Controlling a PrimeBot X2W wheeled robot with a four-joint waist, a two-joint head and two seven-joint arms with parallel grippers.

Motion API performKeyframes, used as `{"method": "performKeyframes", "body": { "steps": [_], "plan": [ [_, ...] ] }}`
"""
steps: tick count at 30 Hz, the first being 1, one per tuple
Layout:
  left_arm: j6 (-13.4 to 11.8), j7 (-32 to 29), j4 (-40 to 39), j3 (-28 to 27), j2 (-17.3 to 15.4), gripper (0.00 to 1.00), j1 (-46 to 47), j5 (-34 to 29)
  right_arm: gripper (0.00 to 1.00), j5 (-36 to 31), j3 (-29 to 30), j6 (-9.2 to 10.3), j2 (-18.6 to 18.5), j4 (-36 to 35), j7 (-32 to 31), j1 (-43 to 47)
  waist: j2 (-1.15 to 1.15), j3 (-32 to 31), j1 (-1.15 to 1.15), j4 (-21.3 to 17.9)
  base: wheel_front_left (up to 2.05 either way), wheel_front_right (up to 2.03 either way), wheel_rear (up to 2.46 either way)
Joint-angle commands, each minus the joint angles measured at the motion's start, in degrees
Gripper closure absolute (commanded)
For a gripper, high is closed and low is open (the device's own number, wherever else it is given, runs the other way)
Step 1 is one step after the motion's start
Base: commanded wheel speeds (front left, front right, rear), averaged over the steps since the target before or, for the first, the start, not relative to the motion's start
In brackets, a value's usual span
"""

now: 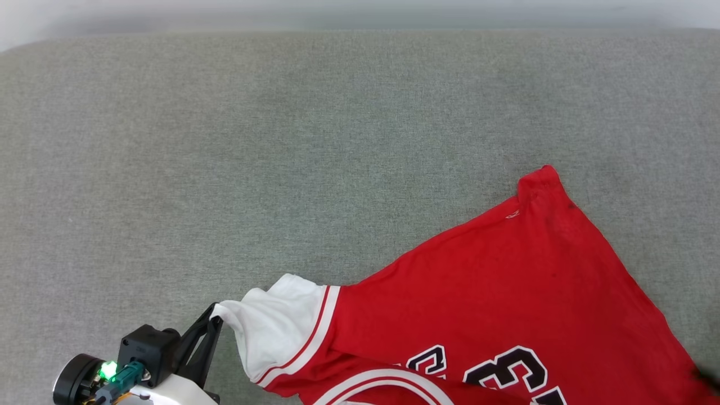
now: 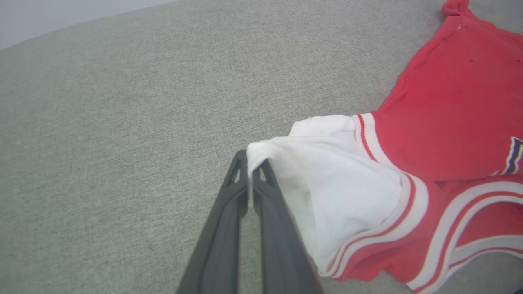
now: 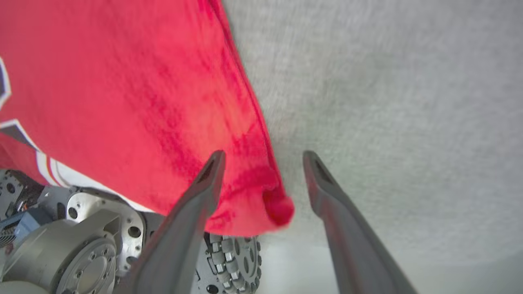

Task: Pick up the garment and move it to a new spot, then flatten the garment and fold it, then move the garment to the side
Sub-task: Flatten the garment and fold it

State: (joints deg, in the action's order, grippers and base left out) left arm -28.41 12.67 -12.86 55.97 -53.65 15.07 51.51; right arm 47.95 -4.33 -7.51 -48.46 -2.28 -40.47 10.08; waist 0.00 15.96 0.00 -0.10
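The shirt (image 1: 506, 292) lies at the near right of the grey bench (image 1: 281, 140), its lower part seemingly spilling over the near edge. The left gripper (image 2: 249, 163) has its jaws pressed together on the tip of the white sleeve (image 2: 327, 175). The right gripper (image 3: 263, 155) has its jaws spread either side of a red hem corner (image 3: 278, 208). The thin sleeve pinch could slip under a pull, and the overhang could drag cloth toward the wheels (image 3: 237, 253). Far and left, the bench offers broad room.
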Motion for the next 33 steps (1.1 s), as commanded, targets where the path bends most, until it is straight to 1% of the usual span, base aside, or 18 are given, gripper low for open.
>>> {"method": "performKeyframes", "body": {
  "steps": [1, 4, 8, 11, 15, 17, 20, 23, 29, 33],
  "plan": [
    [0.1, -0.2, 0.2, 0.1, 0.2, 1.0, 0.4, -0.4, 0.0, 0.3, 1.3, 0.04, -1.1, -1.4, 0.2, -1.7, 0.0, -0.2, 0.0, 0.2, 0.0, 0.0, 0.0],
    [0.2, -0.1, 0.1, 0.2, 0.6, 1.0, 0.7, -0.5, 0.0, 0.5, 4.4, 0.04, -3.1, -5.1, -0.4, -5.2, 0.0, -0.2, 0.0, 0.7, 0.0, 0.0, 0.0],
    [0.6, -0.4, 0.2, 0.4, 1.2, 1.0, 1.8, -1.1, 0.0, 0.5, 5.9, 0.04, -6.2, -9.7, -3.4, -11.7, 0.0, 0.6, 0.0, 1.7, 0.0, 0.0, 0.0],
    [1.1, -0.7, 0.4, 0.6, 1.5, 1.0, 2.9, -1.7, 0.0, 0.1, 3.9, 0.04, -8.2, -12.0, -7.3, -18.1, 0.0, 1.7, 0.0, 2.7, 0.0, 0.0, 0.0],
    [1.9, -0.9, 0.6, 0.8, 2.4, 1.0, 4.6, -2.6, 0.0, -0.8, -2.2, 0.04, -9.1, -12.4, -13.5, -27.9, 0.0, 3.6, 0.0, 4.2, 0.0, 0.0, 0.0],
    [2.1, -1.0, 0.8, 0.9, 3.0, 1.0, 5.5, -3.1, 0.0, -1.9, -6.3, 0.04, -8.1, -11.4, -16.7, -33.1, 0.0, 4.6, 0.0, 4.9, 0.0, 0.0, 0.0],
    [2.5, -0.9, 1.0, 1.1, 3.7, 1.0, 6.5, -3.7, 0.0, -3.8, -12.1, 0.04, -5.6, -8.8, -20.7, -40.3, 0.0, 6.3, 0.0, 6.0, 0.0, 0.0, 0.0],
    [2.9, -0.9, 1.2, 1.1, 4.4, 1.0, 7.5, -4.3, 0.0, -6.0, -16.9, 0.04, -2.8, -5.1, -22.4, -46.4, 0.0, 8.1, 0.0, 7.1, 0.0, 0.0, 0.0],
    [3.2, -0.7, 1.5, 0.9, 5.1, 1.0, 9.0, -5.1, 0.0, -7.9, -22.5, 0.04, 2.0, 3.1, -21.3, -53.8, 0.0, 11.4, 0.0, 8.5, 0.0, 0.0, 0.0],
    [3.6, -0.5, 2.0, 0.9, 5.9, 1.0, 9.9, -5.5, 0.0, -8.3, -25.0, 0.04, 3.5, 8.0, -19.0, -54.5, 0.0, 13.0, 0.0, 9.3, 0.0, 0.0, 0.0]
  ]
}}
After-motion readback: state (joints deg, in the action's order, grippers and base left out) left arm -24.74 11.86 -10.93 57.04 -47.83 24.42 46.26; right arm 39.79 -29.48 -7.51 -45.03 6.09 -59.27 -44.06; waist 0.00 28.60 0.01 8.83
